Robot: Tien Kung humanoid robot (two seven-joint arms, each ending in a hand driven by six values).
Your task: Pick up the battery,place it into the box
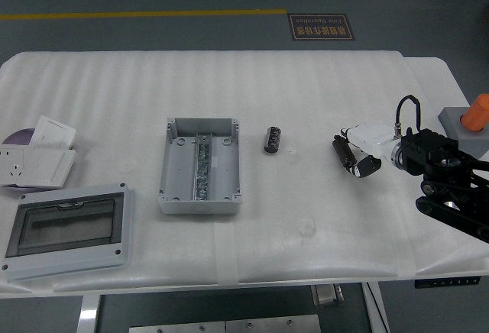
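While the battery (pixel 272 139) lies beside the box (pixel 200 166), the right hand (pixel 357 153) is too unclear to tell its grip

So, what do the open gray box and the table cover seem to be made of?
The box looks like molded plastic with a matte gray finish: smooth even walls, corner screw bosses. The rail down its middle seems metal, since it glints. The table cover looks like white foam sheet, soft and faintly ribbed, with taped seams. This is only judged from the look.
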